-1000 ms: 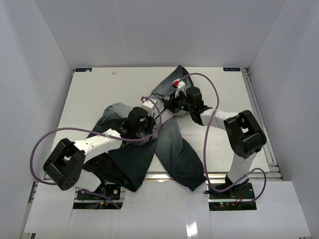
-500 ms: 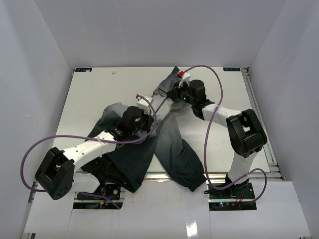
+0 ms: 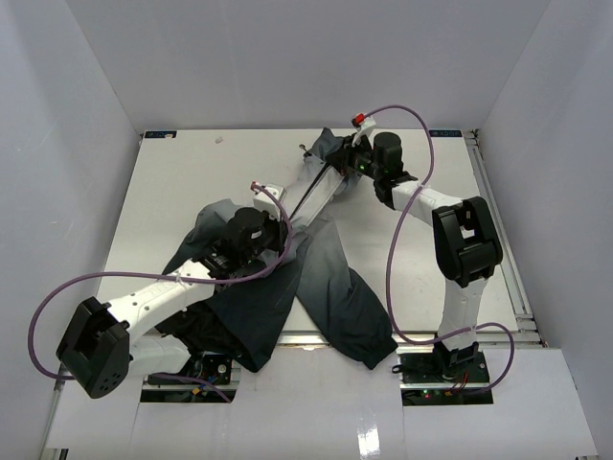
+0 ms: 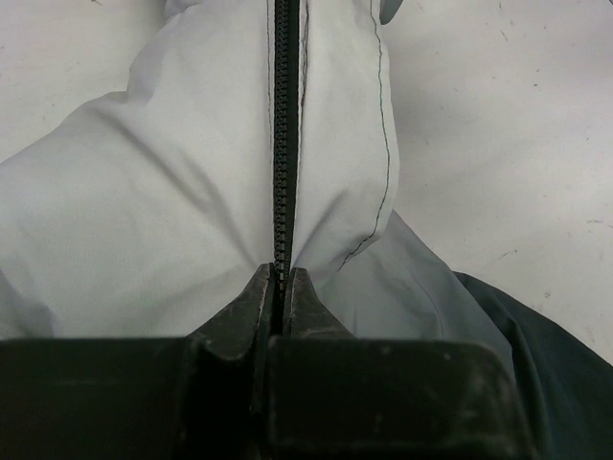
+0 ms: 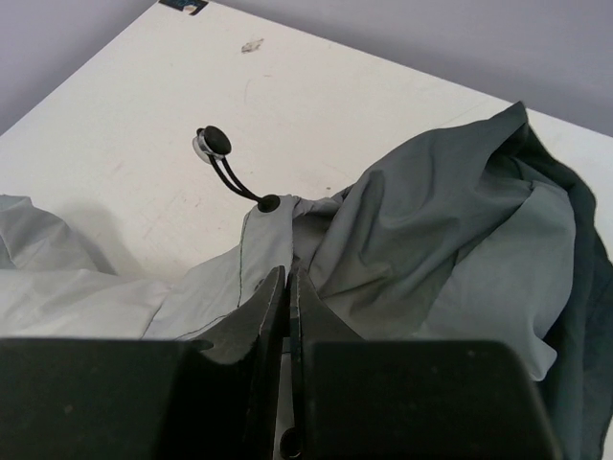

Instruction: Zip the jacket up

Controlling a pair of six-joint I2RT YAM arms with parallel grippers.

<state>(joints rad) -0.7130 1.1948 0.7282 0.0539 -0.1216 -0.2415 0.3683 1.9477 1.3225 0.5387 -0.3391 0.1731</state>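
Left gripper (image 4: 280, 280): the jaws are pressed together, with the zipper (image 4: 280, 144) line and the light grey fabric on both sides of it pinched between them. From the tips outward the teeth are seen meshed in one straight dark line, drawn taut, up to the top edge of the left wrist view. No open gap is seen on that stretch.

Right gripper (image 5: 287, 283): the jaws are closed down to a slit, and grey fabric is nipped at the far end of the jacket (image 3: 321, 278). The slider is not seen. It is probably hidden between or under the fingers, but this cannot be confirmed. A cord toggle (image 5: 213, 143) is seen sticking out in the air just past the tips, tied to the fabric edge.

Progress, as judged: most of the run is done. In the top view the zipper is stretched as a thin dark line between the two grippers, with the left one at near-left and the right one at far-right, close to the far edge. What is left is taken to be the last short bit at the far end, then release. The part of the zipper nearer than the left gripper is hidden, so its state cannot be told.

Position: the jacket is spread over the middle of the table. The held end is at far-right, and dark fabric is fanned towards the near edge and draped over it. The long axis is set diagonally, near-left to far-right, along the zipper. Whether the far end is collar or hem cannot be told.
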